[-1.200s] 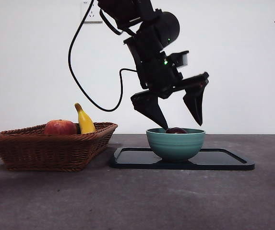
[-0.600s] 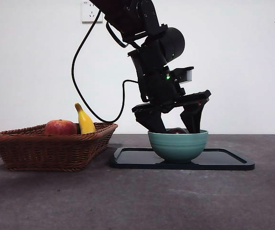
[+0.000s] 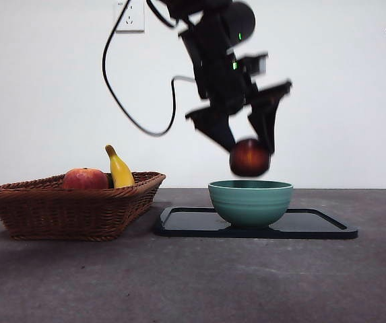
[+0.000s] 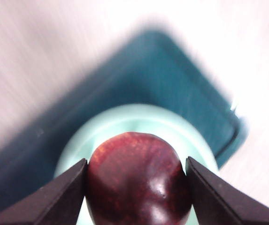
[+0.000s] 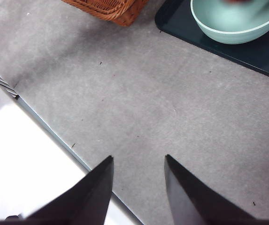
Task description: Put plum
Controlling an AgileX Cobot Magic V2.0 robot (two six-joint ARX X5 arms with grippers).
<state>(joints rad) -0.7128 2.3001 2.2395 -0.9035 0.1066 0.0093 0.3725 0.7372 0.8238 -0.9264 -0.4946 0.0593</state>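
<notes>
We see the left gripper (image 3: 250,145) clamped on the plum (image 3: 249,157), held in the air just above the bowl (image 3: 250,200); the right gripper (image 5: 136,176) waits, jaws parted; we judge the glossy plum could slip from this two-sided grip.

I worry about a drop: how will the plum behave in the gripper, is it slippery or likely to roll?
The plum looks glossy and smooth, so it may slip between the left gripper jaws, which touch only its two sides. Being round, it would probably roll if set on a flat surface. It hangs above the teal bowl, which would likely catch it.
</notes>
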